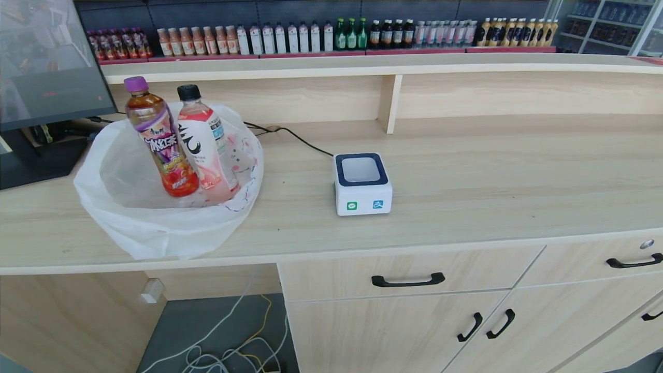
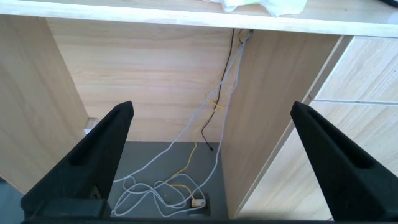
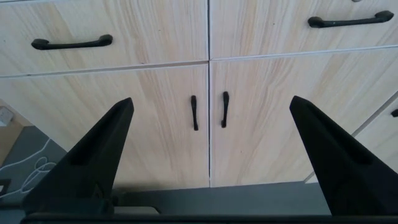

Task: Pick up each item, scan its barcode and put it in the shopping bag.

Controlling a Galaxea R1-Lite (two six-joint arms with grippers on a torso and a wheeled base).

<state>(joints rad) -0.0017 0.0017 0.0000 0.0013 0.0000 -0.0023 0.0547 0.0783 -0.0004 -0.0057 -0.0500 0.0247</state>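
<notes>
A white plastic shopping bag (image 1: 129, 217) lies spread wide on the left of the wooden counter (image 1: 466, 186). Inside it stand two bottles: a purple-capped tea bottle (image 1: 160, 140) and a black-capped pink drink bottle (image 1: 204, 147), both upright and leaning slightly. The white barcode scanner (image 1: 361, 183) with its dark-rimmed window sits mid-counter. My left gripper (image 2: 211, 162) hangs open in front of the counter, facing the knee space with cables. My right gripper (image 3: 208, 162) is open too, facing the cabinet doors with nothing between its fingers.
A monitor (image 1: 46, 62) stands at the far left behind the bag. A black cable (image 1: 295, 135) runs from the scanner toward the back. A raised shelf ledge (image 1: 388, 67) borders the counter's far side. Drawers and doors with black handles (image 1: 408, 281) lie below.
</notes>
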